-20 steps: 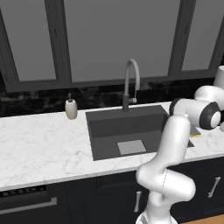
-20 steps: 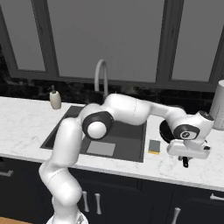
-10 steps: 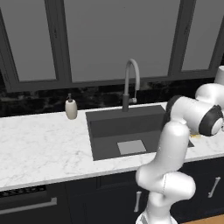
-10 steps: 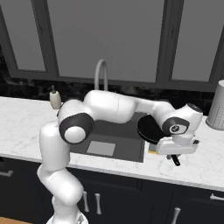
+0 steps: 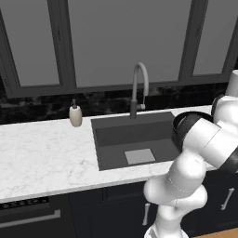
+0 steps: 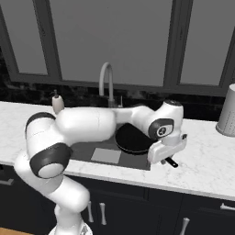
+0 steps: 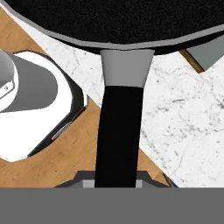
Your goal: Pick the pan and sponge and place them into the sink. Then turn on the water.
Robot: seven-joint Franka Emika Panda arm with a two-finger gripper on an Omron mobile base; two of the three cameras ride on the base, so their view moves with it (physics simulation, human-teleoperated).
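Observation:
The black pan [image 6: 133,139] hangs tilted over the right part of the sink [image 6: 87,149], its thin handle [image 6: 172,162] pointing out over the counter. My gripper [image 6: 169,158] is shut on that handle. In the hand view the handle [image 7: 117,131] runs straight up from between my gripper [image 7: 114,181] to the pan's bowl [image 7: 113,17]. Below it, on the marble, shows a corner of the sponge [image 7: 209,54], grey-topped with a yellow edge. The dark sink [image 5: 111,135] has a lighter square at its bottom. No water runs from the grey gooseneck faucet [image 5: 139,83].
A beige soap dispenser [image 5: 75,115] stands on the counter left of the sink, against the black backsplash. A grey ribbed canister [image 6: 227,112] stands at the far right. White marble counter [image 5: 42,158] stretches on both sides, with dark cabinet fronts below.
The arm has swung left with the pan, carrying it from the counter right of the sink to over the sink's right side. The sponge has stayed on the counter.

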